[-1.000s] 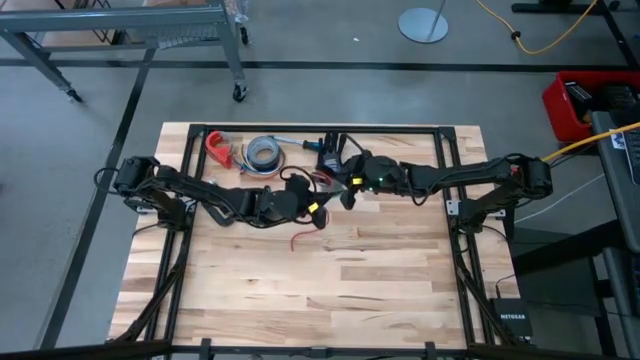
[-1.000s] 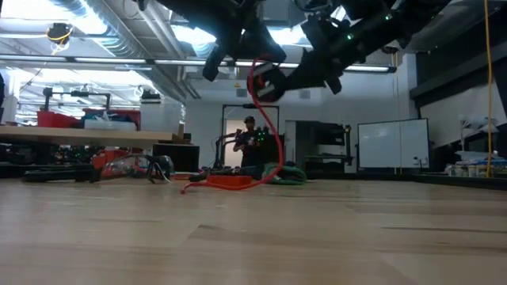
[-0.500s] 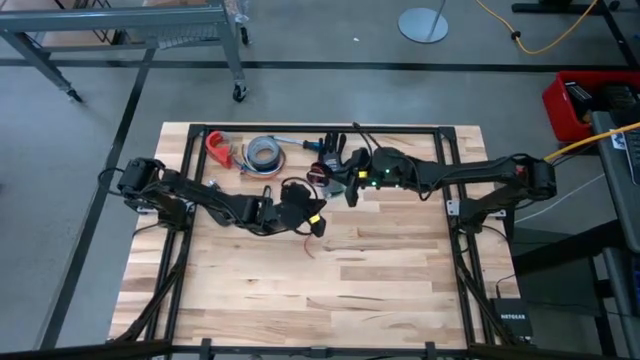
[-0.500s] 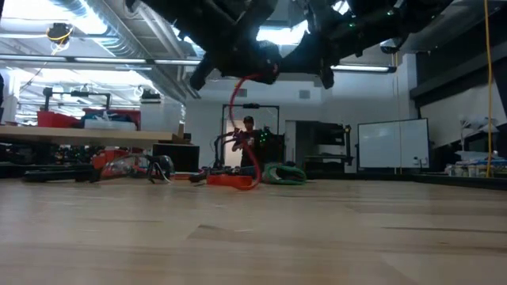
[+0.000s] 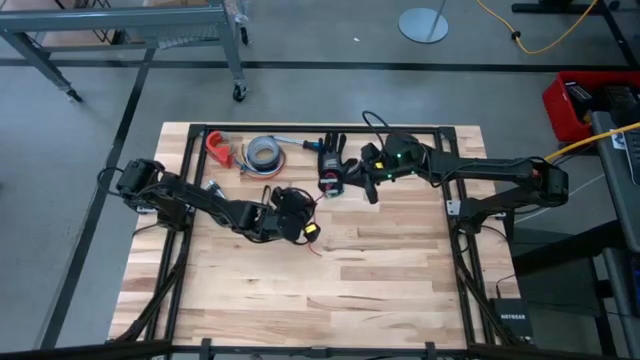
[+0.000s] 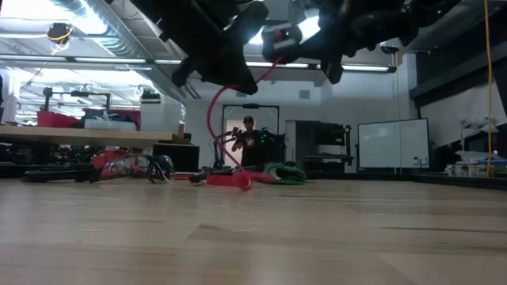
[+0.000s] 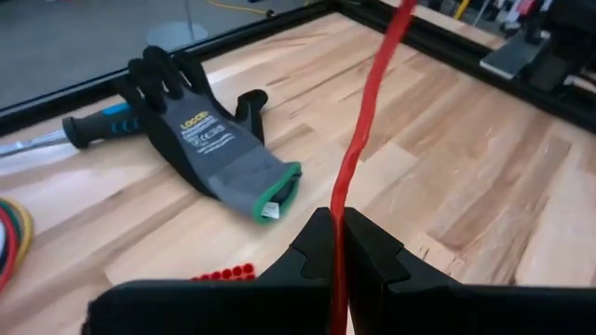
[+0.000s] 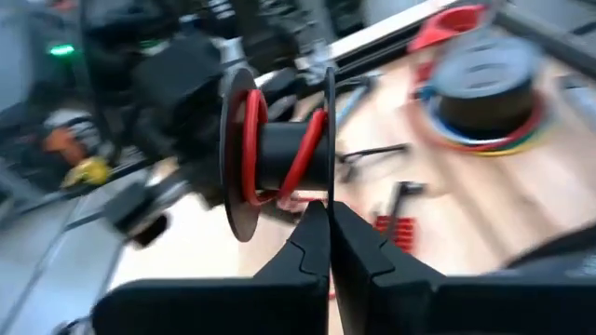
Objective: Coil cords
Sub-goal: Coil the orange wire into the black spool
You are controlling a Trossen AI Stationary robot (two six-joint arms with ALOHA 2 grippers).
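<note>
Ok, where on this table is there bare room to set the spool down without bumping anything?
The near half of the table, below the left gripper, is bare wood, as is the strip between the right arm and the right frame rail. The far edge is crowded: red clamp, tape roll, glove and the spool in the right gripper.

Left gripper (image 7: 337,244) pinched tight on thin red wire lead (image 7: 368,121) — lead runs taut away from fingers. Beyond it, black-and-grey knit work glove (image 7: 209,140) flat on wooden slat table (image 7: 466,177), blue-handled screwdriver (image 7: 93,128) beside it.

arms — dark, jointed | fingers (image 7: 372,265) — black | green LED — right arm (image 5: 398,156)
</note>
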